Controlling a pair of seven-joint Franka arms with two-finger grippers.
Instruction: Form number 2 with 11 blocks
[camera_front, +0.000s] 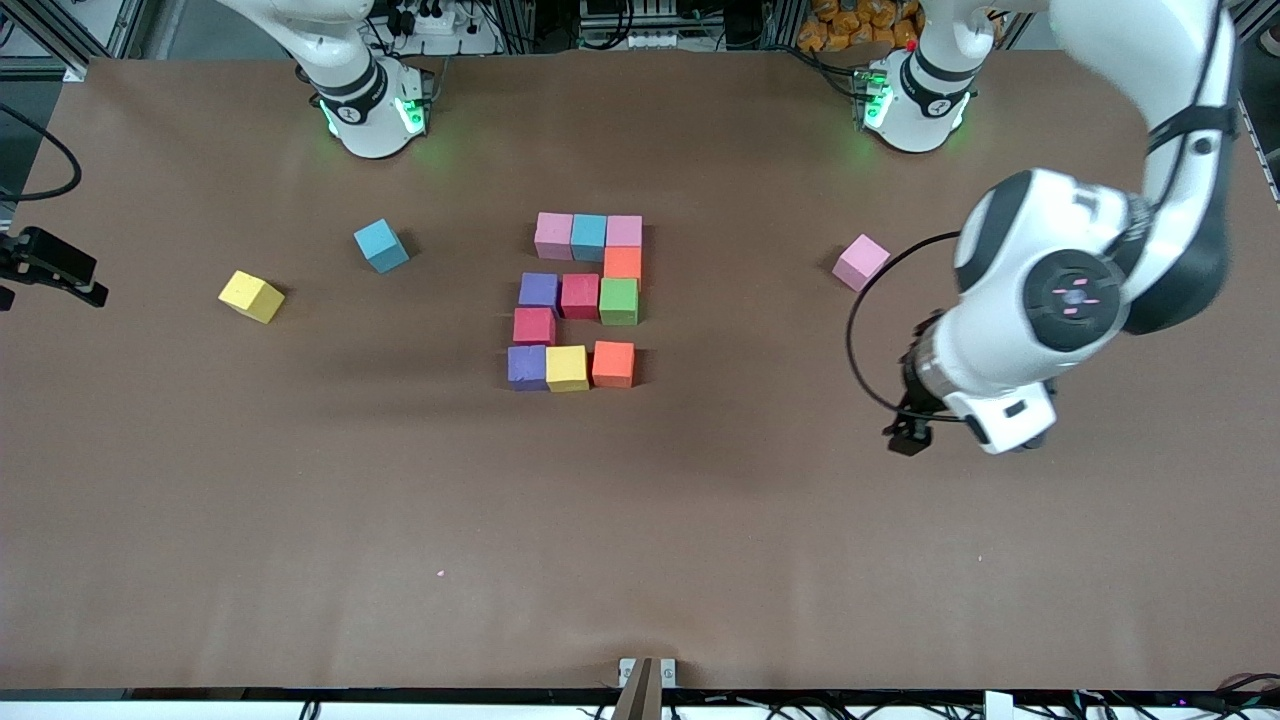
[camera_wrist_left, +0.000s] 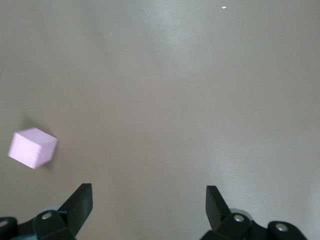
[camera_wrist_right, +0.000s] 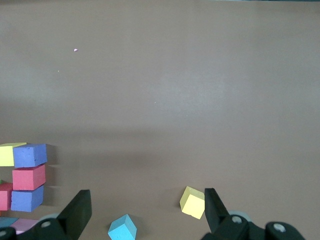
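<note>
The number 2 (camera_front: 580, 298) lies mid-table, made of touching blocks: pink, light blue, pink on the row nearest the robots, orange, then purple, red, green, then red, then purple, yellow, orange (camera_front: 613, 364). Loose blocks lie around it: a pink one (camera_front: 861, 262) (camera_wrist_left: 32, 147), a light blue one (camera_front: 381, 245) (camera_wrist_right: 122, 228) and a yellow one (camera_front: 251, 296) (camera_wrist_right: 192, 202). My left gripper (camera_front: 908, 437) (camera_wrist_left: 149, 192) hangs open and empty over bare table beside the pink block. My right gripper (camera_wrist_right: 147, 197), at the left edge of the front view, is open and empty high above the light blue and yellow blocks.
A brown mat (camera_front: 400, 520) covers the table. My right gripper's black fingers stick in at the right arm's end. The left arm's elbow (camera_front: 1075, 290) and its cable loop hang over the table at the left arm's end.
</note>
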